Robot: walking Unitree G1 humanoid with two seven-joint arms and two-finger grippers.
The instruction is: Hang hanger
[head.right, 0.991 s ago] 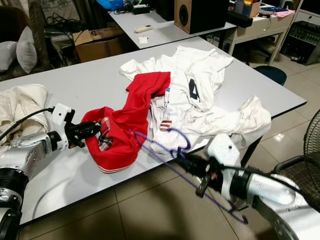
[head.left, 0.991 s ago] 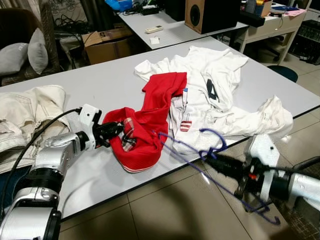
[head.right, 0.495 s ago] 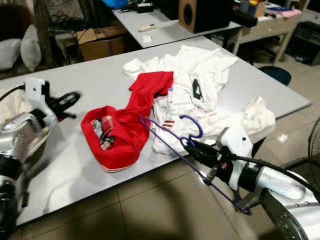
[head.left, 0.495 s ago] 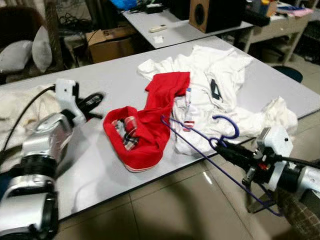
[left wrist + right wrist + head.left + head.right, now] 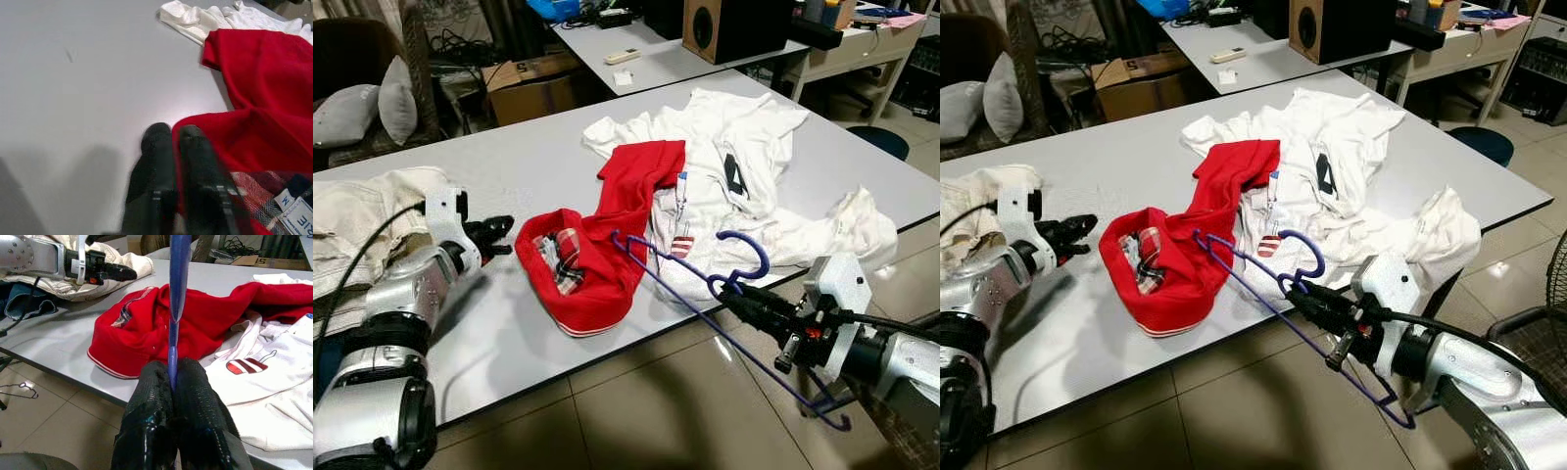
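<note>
Right wrist view puts the nearest thing up close: the right gripper point(image 5: 171, 382) has its two black fingers pressed together on the thin blue hanger point(image 5: 177, 293), whose wire runs up between them and out of the top of the picture, so its hook is cut off there. The head views supply the rest: the hanger point(image 5: 705, 294) is held in the air just in front of the grey table point(image 5: 538, 157), its hook curling above the gripper point(image 5: 729, 299) and its long lower wire slanting down off the table edge over the tiled floor point(image 5: 626, 411).

On the table just beyond the hanger lies a red shirt point(image 5: 597, 245), bunched, with a plaid lining and a size tag point(image 5: 288, 208) that can be read only from the left wrist. Its far sleeve overlaps a pile of white shirts point(image 5: 744, 166) spread toward the table's right end; how many garments make up the pile is hard to tell.

At the red shirt's left, the left gripper point(image 5: 494, 235) rests low over the tabletop, fingers nearly closed and holding nothing, their tips just beside the red cloth. Cream trousers point(image 5: 362, 215) lie at the table's left end, partly hidden behind the left arm.

Beyond the table stand a cardboard box point(image 5: 529, 88), a second table with a wooden speaker point(image 5: 720, 29), and an armchair with grey cushions point(image 5: 372, 103).
</note>
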